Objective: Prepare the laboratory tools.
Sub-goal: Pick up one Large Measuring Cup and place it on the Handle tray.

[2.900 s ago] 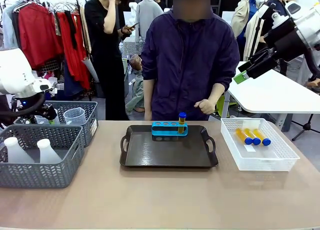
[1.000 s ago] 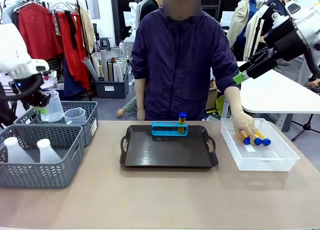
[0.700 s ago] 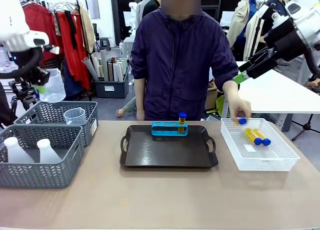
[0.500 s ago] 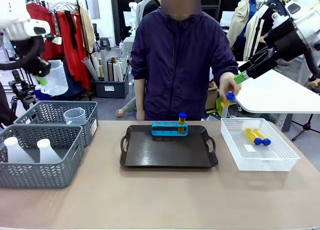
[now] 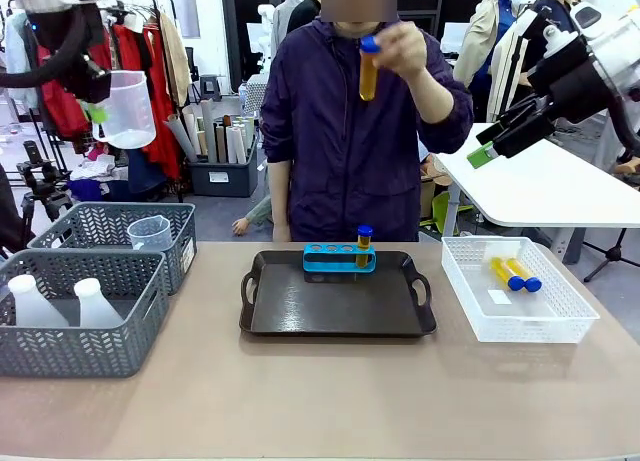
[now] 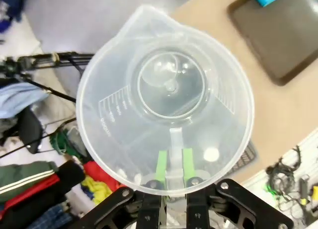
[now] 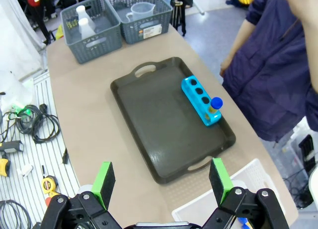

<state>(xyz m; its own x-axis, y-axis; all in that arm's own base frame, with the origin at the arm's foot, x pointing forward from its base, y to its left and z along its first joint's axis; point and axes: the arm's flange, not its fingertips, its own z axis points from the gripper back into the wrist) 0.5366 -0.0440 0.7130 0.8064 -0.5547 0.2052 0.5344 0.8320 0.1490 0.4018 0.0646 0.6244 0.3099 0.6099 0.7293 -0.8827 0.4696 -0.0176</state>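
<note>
Now my left jaws pinch the clear beaker (image 5: 128,109) by its handle, high above the grey baskets (image 5: 90,349); my right jaws stand spread; the person's hand (image 5: 405,49) holds one amber tube (image 5: 368,73) up.

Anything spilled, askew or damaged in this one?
Nothing stands out. The left gripper holds the measuring beaker by its handle, one amber tube stands upright in the blue rack, and the person's hand holds a second tube aloft.
</note>
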